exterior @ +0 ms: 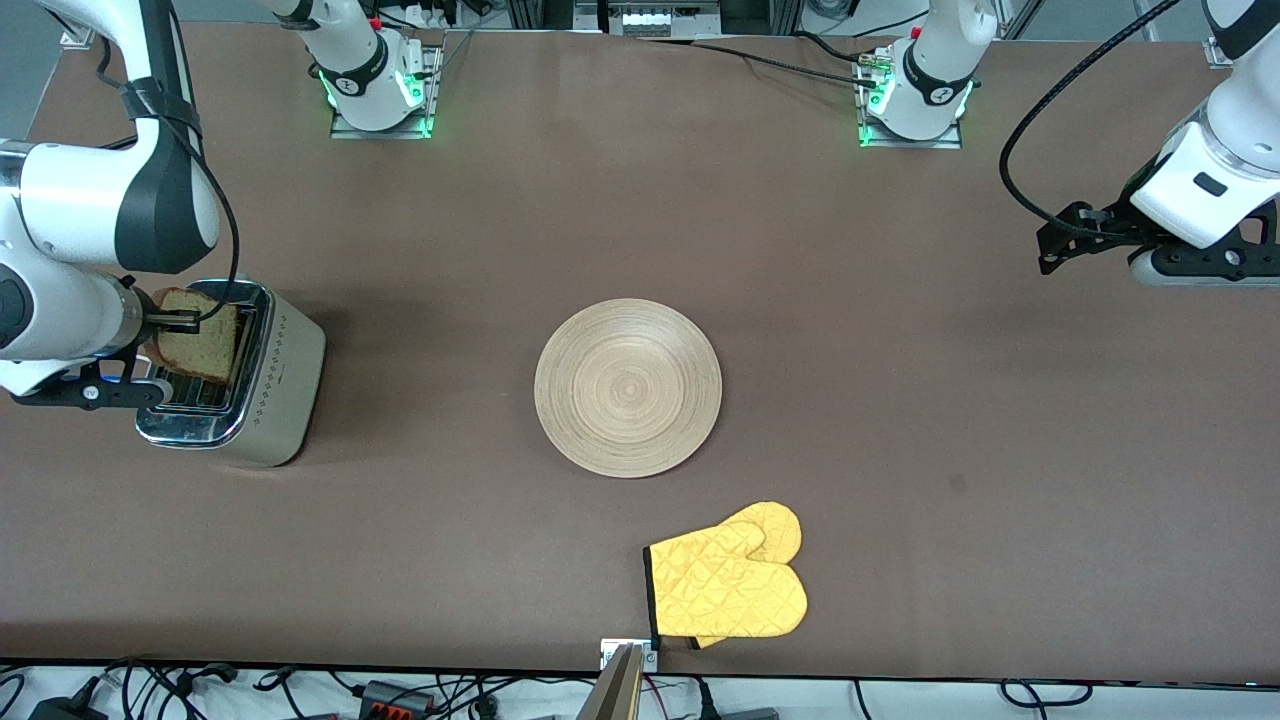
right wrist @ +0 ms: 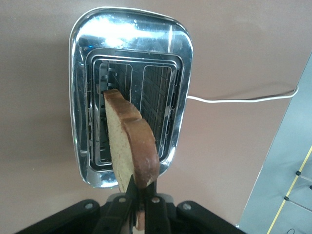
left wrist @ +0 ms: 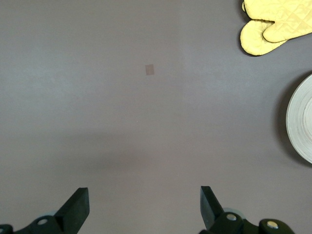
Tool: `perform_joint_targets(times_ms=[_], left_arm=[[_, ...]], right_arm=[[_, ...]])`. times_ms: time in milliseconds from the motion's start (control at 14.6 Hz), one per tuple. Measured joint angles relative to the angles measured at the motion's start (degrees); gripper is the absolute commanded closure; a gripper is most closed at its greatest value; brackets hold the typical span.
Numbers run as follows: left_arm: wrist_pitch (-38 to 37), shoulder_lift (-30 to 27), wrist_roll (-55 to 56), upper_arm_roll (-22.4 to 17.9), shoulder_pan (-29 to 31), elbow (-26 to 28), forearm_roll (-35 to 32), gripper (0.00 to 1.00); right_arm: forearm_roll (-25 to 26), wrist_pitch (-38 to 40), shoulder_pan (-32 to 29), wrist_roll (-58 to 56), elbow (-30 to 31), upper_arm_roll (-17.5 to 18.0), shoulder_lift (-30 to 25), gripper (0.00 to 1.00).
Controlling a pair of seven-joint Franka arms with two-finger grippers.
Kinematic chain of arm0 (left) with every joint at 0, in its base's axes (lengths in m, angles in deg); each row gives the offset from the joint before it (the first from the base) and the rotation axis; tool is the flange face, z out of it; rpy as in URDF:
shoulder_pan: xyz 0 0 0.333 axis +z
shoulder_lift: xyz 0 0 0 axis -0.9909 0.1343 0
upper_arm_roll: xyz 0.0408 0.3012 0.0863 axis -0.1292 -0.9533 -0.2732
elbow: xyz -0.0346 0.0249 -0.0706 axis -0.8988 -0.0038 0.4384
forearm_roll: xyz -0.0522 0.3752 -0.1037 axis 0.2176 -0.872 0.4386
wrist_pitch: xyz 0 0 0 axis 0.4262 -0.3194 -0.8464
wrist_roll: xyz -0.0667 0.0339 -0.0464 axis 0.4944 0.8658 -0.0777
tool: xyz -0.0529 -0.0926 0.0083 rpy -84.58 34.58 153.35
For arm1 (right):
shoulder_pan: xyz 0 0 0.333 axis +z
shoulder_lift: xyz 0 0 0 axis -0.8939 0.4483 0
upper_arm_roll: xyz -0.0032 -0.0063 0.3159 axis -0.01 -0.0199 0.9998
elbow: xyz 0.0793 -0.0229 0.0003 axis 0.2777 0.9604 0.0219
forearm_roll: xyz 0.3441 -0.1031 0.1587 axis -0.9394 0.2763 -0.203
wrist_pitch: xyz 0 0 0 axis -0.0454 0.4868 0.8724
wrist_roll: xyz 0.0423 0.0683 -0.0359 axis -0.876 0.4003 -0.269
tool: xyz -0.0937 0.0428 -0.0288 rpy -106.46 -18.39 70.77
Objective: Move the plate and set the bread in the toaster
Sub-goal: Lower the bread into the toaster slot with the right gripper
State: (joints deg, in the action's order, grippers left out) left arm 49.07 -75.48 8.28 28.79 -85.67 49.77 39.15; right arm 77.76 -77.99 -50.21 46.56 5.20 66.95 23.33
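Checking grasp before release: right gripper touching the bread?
Touching. The right wrist view shows the right gripper shut on the bread at its bottom edge, over the toaster.

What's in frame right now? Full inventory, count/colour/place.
plate: 1, light wood, bare, middle of the table.
bread: 1 slice, light brown with darker crust, held on edge over the toaster's slots, not yet down in one.
toaster: 1, chrome top, beige sides, white cord, at the right arm's end of the table.
oven mitts: 2, yellow, stacked, nearer the front camera than the plate, at the table edge.
table: 1, brown.
right pincer: shut on the bread, over the toaster.
left pincer: open, holding nothing, over bare table at the left arm's end; that arm waits.
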Motion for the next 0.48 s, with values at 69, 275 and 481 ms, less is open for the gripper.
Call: perform_joint_targets(times_ms=[69,275,481], left_arm=[[0.0,0.0,0.0,0.0,0.0,0.0,0.0,0.0],[0.0,0.1,0.0,-0.1,0.1,-0.1,0.0,0.0],[0.0,0.2,0.0,0.0,0.1,-0.1,0.0,0.0]], right_arm=[[-0.6,-0.3,0.0,0.0,0.0,0.0,0.1,1.0],[-3.0,-2.1,-0.4,0.0,0.0,0.0,0.6,1.0],[-3.8,-3.5,-1.0,0.0,-0.1,0.0,0.9,1.0]])
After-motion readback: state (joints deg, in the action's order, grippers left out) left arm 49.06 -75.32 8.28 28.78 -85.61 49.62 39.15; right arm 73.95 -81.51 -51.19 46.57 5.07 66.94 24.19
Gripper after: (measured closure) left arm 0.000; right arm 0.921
